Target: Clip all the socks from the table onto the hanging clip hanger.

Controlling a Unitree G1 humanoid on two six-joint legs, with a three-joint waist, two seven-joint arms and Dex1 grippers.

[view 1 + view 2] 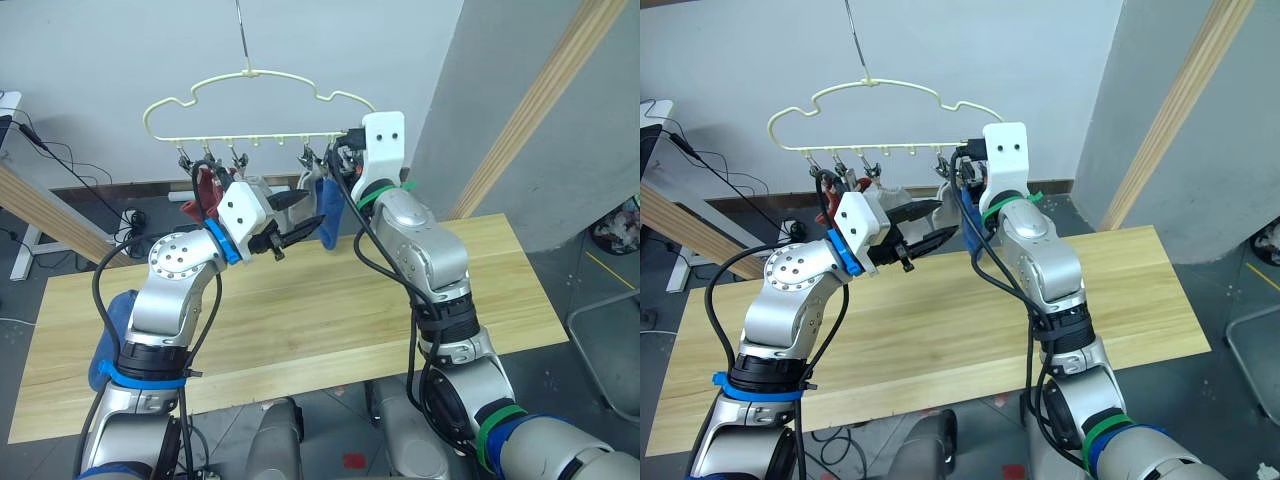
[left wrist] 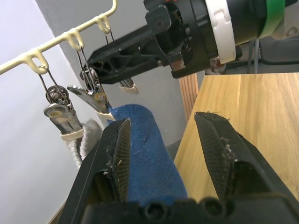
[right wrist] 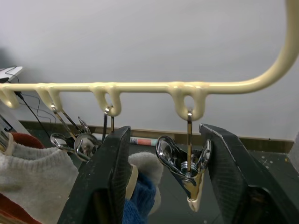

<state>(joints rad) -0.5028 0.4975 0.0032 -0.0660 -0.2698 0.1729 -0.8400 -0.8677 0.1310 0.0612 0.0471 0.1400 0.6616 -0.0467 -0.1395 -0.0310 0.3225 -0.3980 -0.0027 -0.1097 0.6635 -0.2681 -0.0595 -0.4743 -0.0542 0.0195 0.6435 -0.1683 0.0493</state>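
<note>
The pale yellow clip hanger point(image 1: 250, 75) hangs from its hook above the far edge of the table point(image 1: 300, 320). A rust red sock point(image 1: 207, 190), a light grey sock point(image 3: 32, 172) and a blue sock point(image 2: 145, 154) hang from its clips. My left gripper point(image 2: 163, 121) is open just below the hanger, and the blue sock lies against one of its fingers. My right gripper point(image 3: 163, 133) is open at the hanger's right end, with a bare silver clip point(image 3: 187, 172) between its fingers. A blue cloth point(image 1: 105, 340) lies on the table, partly hidden behind my left arm.
Square wooden beams lean at the right point(image 1: 540, 100) and the left point(image 1: 50, 215). A white wall stands close behind the hanger. Cables point(image 1: 130, 215) lie on the floor beyond the table, and a metal frame point(image 1: 600, 340) stands at the right.
</note>
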